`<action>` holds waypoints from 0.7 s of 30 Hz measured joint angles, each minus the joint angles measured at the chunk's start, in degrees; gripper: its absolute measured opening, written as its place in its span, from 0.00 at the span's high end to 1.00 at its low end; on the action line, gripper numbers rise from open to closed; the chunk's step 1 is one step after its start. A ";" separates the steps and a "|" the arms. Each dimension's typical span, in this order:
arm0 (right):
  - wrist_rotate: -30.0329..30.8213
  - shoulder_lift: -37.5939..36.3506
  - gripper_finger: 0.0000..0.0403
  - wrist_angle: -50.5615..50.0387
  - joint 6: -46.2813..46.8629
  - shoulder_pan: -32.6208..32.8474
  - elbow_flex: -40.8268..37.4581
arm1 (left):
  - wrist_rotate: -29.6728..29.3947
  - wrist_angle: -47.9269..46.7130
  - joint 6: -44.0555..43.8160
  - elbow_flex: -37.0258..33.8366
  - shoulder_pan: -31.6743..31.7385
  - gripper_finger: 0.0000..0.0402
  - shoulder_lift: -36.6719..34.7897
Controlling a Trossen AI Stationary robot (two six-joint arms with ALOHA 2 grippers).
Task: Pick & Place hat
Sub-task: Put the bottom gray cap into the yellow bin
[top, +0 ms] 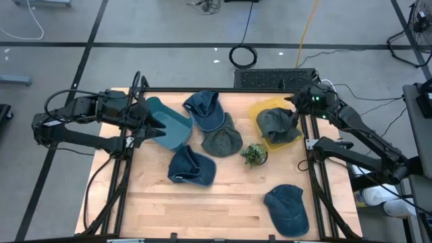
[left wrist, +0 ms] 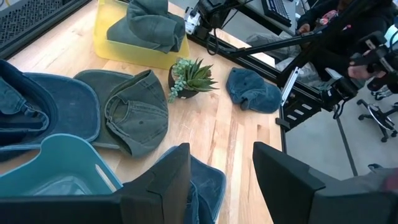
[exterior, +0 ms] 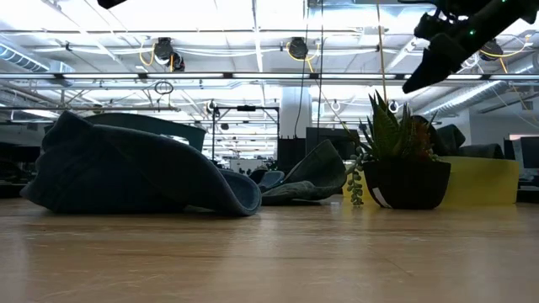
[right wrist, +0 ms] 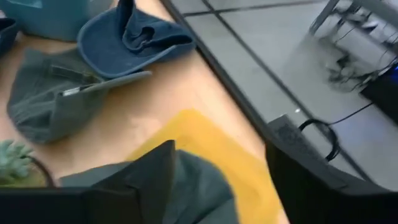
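Grey-green hat (top: 278,124) sits in the yellow bin (top: 264,110), upper right; my right claw (top: 294,115) spread above it, next I'd grip this same hat

The pale wooden table top (top: 223,199) looks smooth, with a faint sheen. The faded blue denim cap (top: 289,209) at five o'clock is matt cloth; the yellow plastic bin (top: 264,110) looks smooth.

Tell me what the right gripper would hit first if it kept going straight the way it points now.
Most likely the grey-green hat lying in the yellow bin. The right gripper stands open just above that hat, fingers angled down toward it. Depth is hard to judge, so a finger might meet the bin's rim instead.
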 joint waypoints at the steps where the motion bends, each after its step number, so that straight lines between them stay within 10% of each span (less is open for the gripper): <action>1: 0.00 0.02 0.48 -0.98 0.26 0.35 0.00 | 0.00 0.00 0.00 0.00 0.01 0.54 0.00; 10: -0.20 0.18 0.95 -5.13 8.87 1.20 -0.02 | 0.05 0.00 0.02 0.00 0.01 0.54 0.01; 21: -0.02 3.86 1.00 -2.98 16.73 4.00 -5.07 | 0.04 -0.02 1.80 0.00 0.00 0.54 0.02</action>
